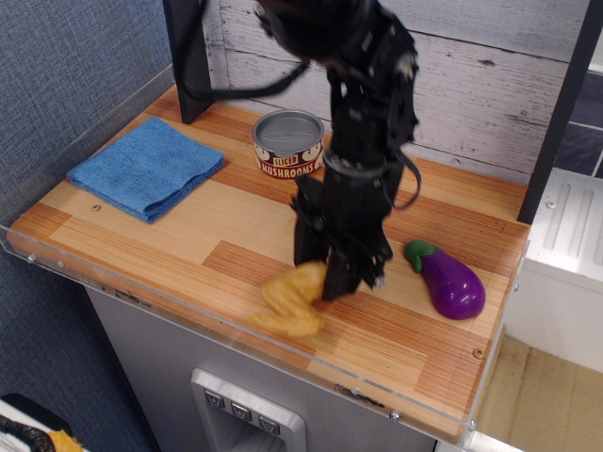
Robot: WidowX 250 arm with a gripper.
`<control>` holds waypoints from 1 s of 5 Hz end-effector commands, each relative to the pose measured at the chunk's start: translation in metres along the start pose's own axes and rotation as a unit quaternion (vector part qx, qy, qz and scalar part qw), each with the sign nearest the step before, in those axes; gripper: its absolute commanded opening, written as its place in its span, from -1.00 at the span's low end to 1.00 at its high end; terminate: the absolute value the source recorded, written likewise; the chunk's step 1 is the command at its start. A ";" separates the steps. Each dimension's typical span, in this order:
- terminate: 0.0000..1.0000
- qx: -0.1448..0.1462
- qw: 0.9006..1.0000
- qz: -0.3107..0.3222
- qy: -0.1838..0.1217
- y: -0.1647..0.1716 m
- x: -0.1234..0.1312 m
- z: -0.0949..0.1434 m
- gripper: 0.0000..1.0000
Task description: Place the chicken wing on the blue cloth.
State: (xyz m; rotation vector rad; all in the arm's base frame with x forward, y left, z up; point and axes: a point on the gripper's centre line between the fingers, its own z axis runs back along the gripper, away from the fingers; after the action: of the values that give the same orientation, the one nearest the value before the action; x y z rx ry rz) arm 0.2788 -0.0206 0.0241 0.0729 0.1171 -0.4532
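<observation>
The golden-yellow chicken wing (291, 299) hangs from my gripper (322, 279) near the front edge of the wooden table, slightly blurred. My gripper is shut on the wing's upper end, its black fingers pointing down. The folded blue cloth (146, 166) lies flat at the far left of the table, well apart from the gripper.
A tin can labelled sliced mushrooms (288, 143) stands at the back middle. A purple toy eggplant (449, 281) lies to the right of the gripper. A dark post (187, 58) rises behind the cloth. The table's clear front lip (236, 339) is close below the wing.
</observation>
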 end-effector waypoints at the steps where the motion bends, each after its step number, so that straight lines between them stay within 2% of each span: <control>1: -1.00 0.021 0.991 0.124 -0.034 0.051 -0.026 0.034 -1.00; 2: -1.00 0.030 0.985 0.168 -0.037 0.083 -0.038 0.036 -1.00; 3: -1.00 0.041 0.972 0.226 -0.044 0.116 -0.053 0.043 -1.00; 4: -1.00 0.083 0.965 0.244 -0.050 0.139 -0.063 0.047 -1.00; 5: -1.00 0.096 0.955 0.278 -0.047 0.163 -0.070 0.042 -1.00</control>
State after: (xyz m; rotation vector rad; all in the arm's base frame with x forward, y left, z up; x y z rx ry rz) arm 0.3023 0.1539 0.0683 0.2561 -0.0071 0.0943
